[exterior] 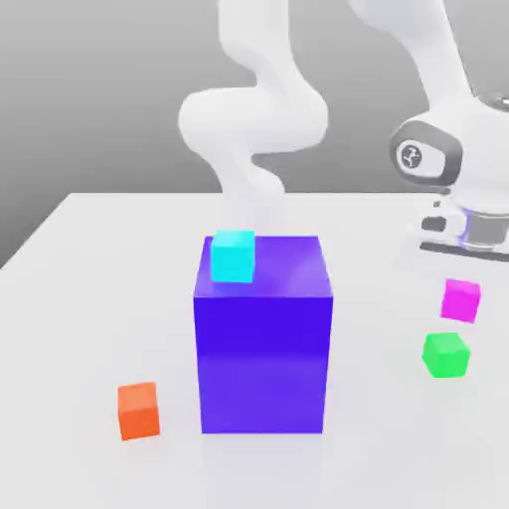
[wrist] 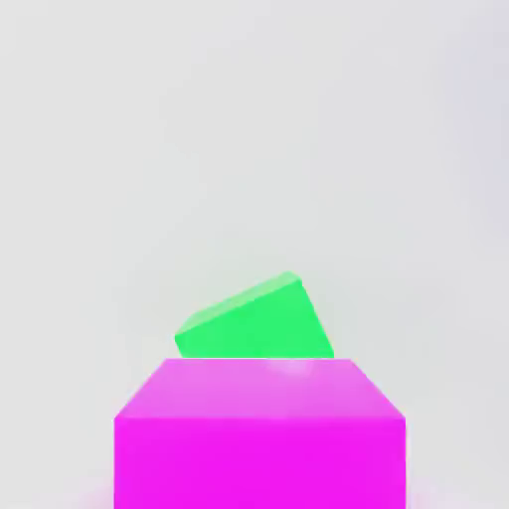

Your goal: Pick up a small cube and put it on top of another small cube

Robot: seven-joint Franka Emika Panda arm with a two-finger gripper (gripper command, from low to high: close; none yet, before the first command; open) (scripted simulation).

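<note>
Step in hand: carry. Magenta cube (exterior: 460,299) sits raised off the table (exterior: 89,298) on the exterior view's right, directly below the wrist, and fills the near part of the hand view; fingers held apart by its width, judged pinching it (contact itself hidden). Green cube (exterior: 444,354) rests on the table just nearer, apart from the magenta one. Next move calls for squaring above green, then lowering flush before release. Containers: none. Also present: blue block (exterior: 263,338) bearing a cyan cube (exterior: 233,255); orange cube (exterior: 138,411) near left.
</note>
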